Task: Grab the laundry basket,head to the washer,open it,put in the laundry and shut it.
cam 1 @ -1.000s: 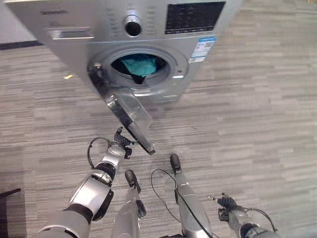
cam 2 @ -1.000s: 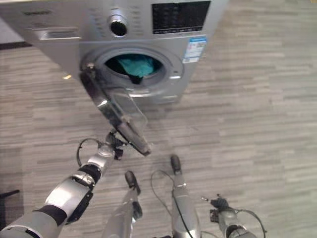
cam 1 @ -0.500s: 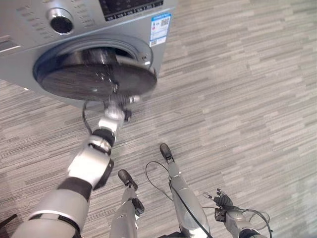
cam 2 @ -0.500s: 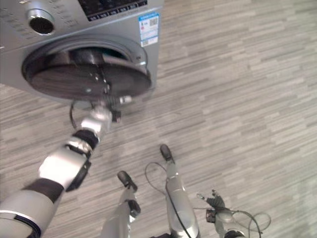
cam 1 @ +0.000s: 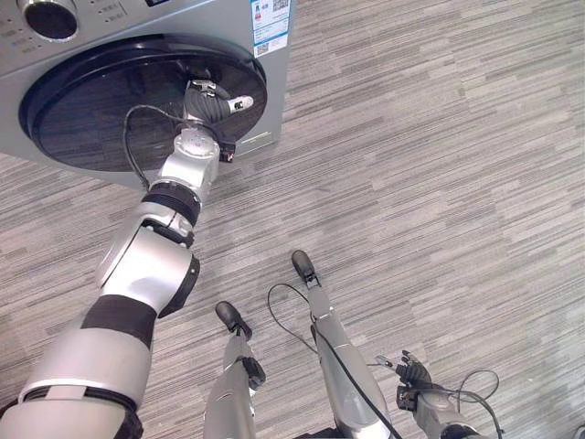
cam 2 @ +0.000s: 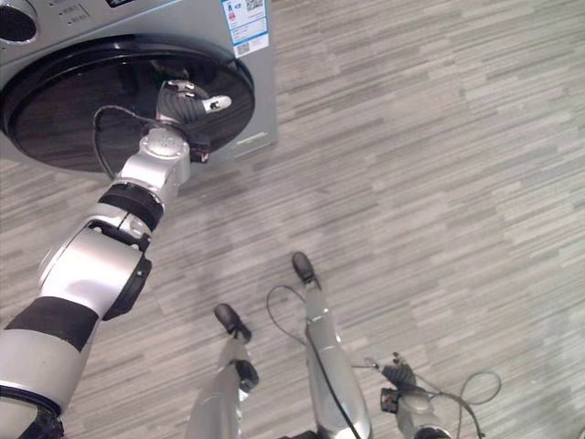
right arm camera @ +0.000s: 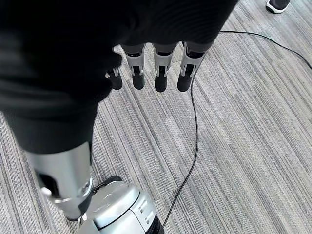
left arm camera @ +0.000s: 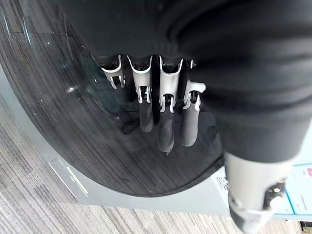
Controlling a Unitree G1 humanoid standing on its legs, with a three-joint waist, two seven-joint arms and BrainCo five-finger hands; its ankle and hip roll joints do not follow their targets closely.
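Note:
The silver washer (cam 1: 279, 91) stands at the upper left. Its round dark door (cam 1: 101, 119) lies flat against the front, hiding the drum. My left hand (cam 1: 212, 99) rests on the door's right half, open. In the left wrist view its straight fingers (left arm camera: 165, 131) press on the dark glass (left arm camera: 73, 122). My right hand (cam 1: 413, 373) hangs low at the lower right, away from the washer. Its fingers (right arm camera: 161, 73) are relaxed over the floor and hold nothing.
A round control knob (cam 1: 50, 16) and a blue-and-white sticker (cam 1: 271, 14) sit on the washer's front above the door. Grey striped flooring (cam 1: 439, 183) stretches wide to the right of the washer.
The door has swung from wide open to flat against the washer, with my left hand following it. The teal laundry in the drum is now hidden. The camera has shifted right.

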